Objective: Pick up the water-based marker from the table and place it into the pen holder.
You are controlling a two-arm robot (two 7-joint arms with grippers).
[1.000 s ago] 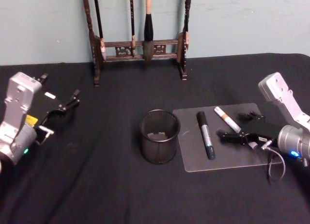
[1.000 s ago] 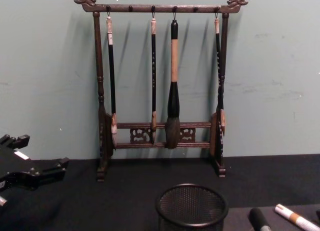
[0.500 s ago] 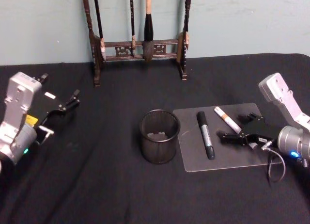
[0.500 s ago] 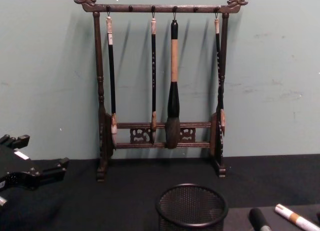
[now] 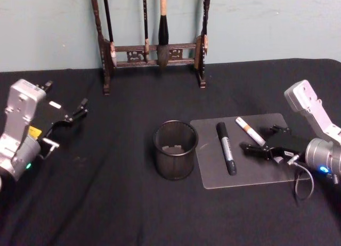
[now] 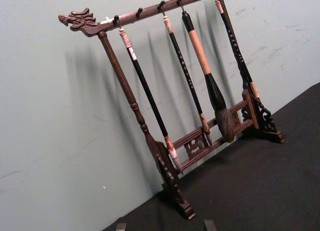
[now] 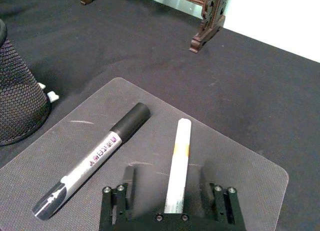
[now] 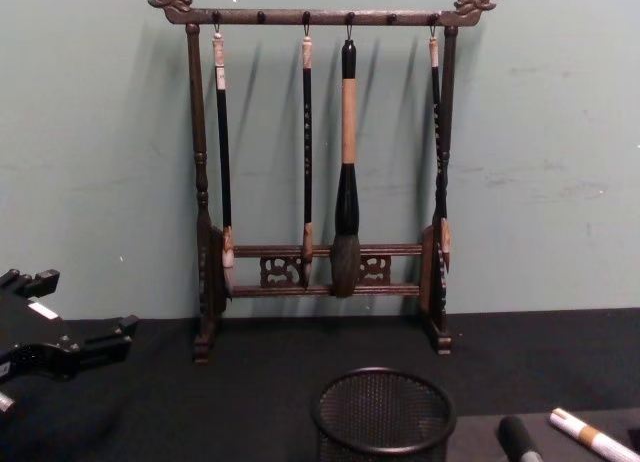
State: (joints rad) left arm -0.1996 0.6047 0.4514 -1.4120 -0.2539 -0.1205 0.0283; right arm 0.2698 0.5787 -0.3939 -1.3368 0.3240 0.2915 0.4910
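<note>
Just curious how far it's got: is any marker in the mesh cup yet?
Not yet. The black marker and the white marker lie flat on the clear mat beside the upright pen holder.

You have soft, even indoor light, moderately bright. The rack [image 8: 330, 272] throws faint doubled shadows onto the pale wall [image 8: 540, 182] beside each post and brush, so light reaches it from more than one direction. The black bench [image 5: 106, 203] soaks up the light and shows little texture, and the dark mesh holder [image 5: 175, 150] nearly merges with it. The clear mat [image 5: 256, 174] carries a dull grey sheen. In the right wrist view its scratches catch bright glints, and the wall there is washed out to white.
</note>
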